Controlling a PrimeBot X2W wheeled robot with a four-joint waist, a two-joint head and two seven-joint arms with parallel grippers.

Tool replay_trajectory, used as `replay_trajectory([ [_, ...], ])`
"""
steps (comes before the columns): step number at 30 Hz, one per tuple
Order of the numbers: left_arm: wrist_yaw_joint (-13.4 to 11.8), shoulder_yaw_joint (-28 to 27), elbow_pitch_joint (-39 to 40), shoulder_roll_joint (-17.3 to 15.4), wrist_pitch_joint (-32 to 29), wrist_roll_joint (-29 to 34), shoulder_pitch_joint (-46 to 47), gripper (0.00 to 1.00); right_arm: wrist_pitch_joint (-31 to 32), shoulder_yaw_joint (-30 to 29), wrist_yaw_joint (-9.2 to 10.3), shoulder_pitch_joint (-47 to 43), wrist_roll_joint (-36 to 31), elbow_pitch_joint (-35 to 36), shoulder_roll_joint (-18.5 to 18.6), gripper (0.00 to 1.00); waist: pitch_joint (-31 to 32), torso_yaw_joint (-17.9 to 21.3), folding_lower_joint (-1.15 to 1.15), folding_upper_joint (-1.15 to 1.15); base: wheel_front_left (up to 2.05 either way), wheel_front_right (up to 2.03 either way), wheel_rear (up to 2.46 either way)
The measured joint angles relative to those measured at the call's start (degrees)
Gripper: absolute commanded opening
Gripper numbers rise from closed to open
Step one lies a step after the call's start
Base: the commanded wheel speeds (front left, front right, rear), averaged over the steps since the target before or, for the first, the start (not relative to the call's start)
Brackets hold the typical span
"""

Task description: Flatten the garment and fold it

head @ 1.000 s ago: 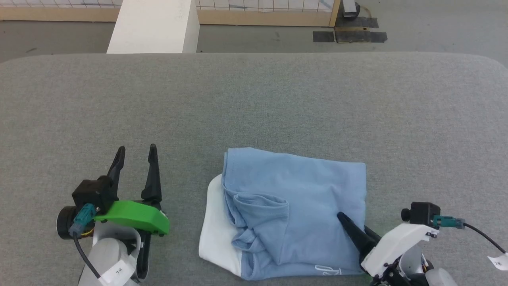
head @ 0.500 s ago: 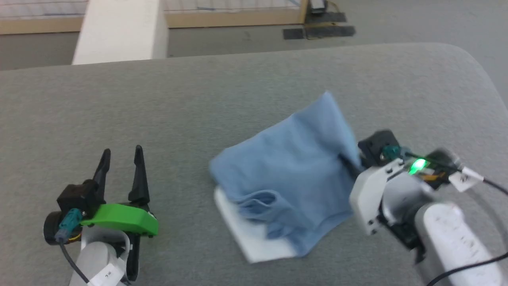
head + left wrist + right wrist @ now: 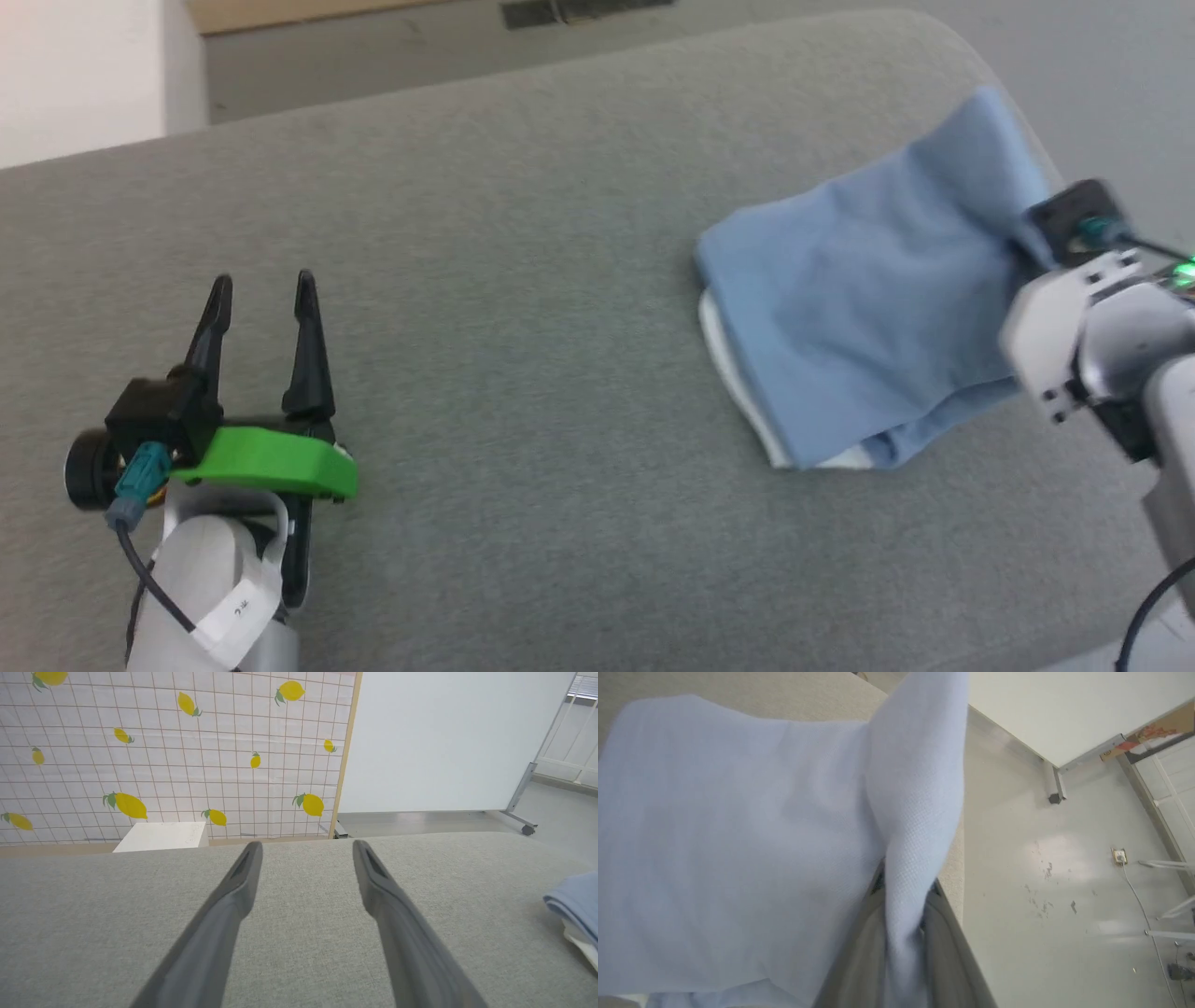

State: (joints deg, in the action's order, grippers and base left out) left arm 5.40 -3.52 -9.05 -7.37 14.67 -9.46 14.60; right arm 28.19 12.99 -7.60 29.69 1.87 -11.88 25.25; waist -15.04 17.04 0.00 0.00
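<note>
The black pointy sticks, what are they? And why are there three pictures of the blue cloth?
They are a robot's fingers. Each arm ends in a claw with two. One picture comes from a camera on its head, looking down at a grey table. The other two come from cameras on its wrists, looking along the fingers. The left claw is open and holds nothing. The right claw pinches one edge of the folded blue shirt and holds it up.

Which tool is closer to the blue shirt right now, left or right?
Right. The right tool is shut on a fold of the blue shirt, at its right edge. The left tool sits open over the table, well off to the shirt's left, touching no cloth.
</note>
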Motion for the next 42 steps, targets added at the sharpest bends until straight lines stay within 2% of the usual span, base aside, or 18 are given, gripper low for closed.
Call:
replay_trajectory([
  [9, -0.6, 1.2, 4.6, -1.9, -3.5, 1.3, 2.7, 1.0, -9.6, -11.9, 0.0, 6.1, -4.4, -13.2, -1.3, 0.0, -6.7, 3.9, 0.0, 0.0, 0.0, 0.0, 0.0],
  [13, -0.7, 1.9, 5.9, -2.5, -5.1, 1.4, 3.6, 1.0, -14.0, -15.8, 0.0, 9.7, -7.0, -19.0, -2.7, 0.0, -9.5, 4.7, 0.0, 0.0, 0.0, 0.0, 0.0],
  [19, -0.7, 2.6, 6.1, -2.8, -5.6, 1.4, 3.7, 1.0, -17.2, -20.8, 0.0, 13.3, -11.2, -26.5, -4.9, 0.0, -12.0, 4.5, 0.01, 0.0, 0.0, 0.0, 0.0],
  [20, -0.7, 2.7, 6.1, -2.8, -5.5, 1.4, 3.7, 1.0, -17.7, -21.7, 0.0, 13.5, -11.5, -27.2, -5.3, 0.07, -12.1, 4.3, 0.01, 0.0, 0.0, 0.0, 0.0],
  [21, -0.8, 2.8, 6.0, -2.8, -5.5, 1.4, 3.7, 1.0, -18.2, -22.4, 0.0, 13.7, -11.9, -27.9, -5.7, 0.47, -12.0, 4.0, 0.01, 0.0, 0.0, 0.0, 0.0],
  [22, -0.9, 2.8, 5.8, -2.7, -5.4, 1.4, 3.6, 1.0, -18.7, -23.0, 0.0, 13.7, -12.3, -28.6, -6.1, 1.0, -11.8, 3.9, 0.01, 0.0, 0.0, 0.0, 0.0],
  [27, -1.0, 3.3, 3.6, -1.5, -3.8, 0.8, 3.0, 1.0, -21.7, -25.4, 0.0, 13.5, -12.3, -30.8, -6.6, 1.0, -9.5, 2.9, 0.01, 0.0, 0.0, 0.0, 0.0],
  [32, -1.0, 4.1, -0.1, 0.1, -2.0, -0.3, 0.6, 1.0, -25.5, -25.0, 0.01, 9.2, -8.6, -29.7, -8.0, 1.0, -5.2, 1.2, 0.01, 0.0, 0.0, 0.0, 0.0],
  [36, -1.0, 4.5, -2.4, 1.0, -1.2, -1.0, -1.2, 1.0, -27.8, -23.7, 0.01, 3.8, -3.5, -24.9, -9.1, 1.0, -1.2, -0.7, 0.0, 0.0, 0.0, 0.0, 0.0],
  [42, -1.2, 5.0, -4.5, 2.5, -0.4, -3.0, -3.2, 1.0, -29.0, -21.8, 0.02, -5.4, 2.6, -12.8, -10.3, 1.0, 4.0, -4.4, 0.0, 0.0, 0.0, 0.0, 0.0],
])
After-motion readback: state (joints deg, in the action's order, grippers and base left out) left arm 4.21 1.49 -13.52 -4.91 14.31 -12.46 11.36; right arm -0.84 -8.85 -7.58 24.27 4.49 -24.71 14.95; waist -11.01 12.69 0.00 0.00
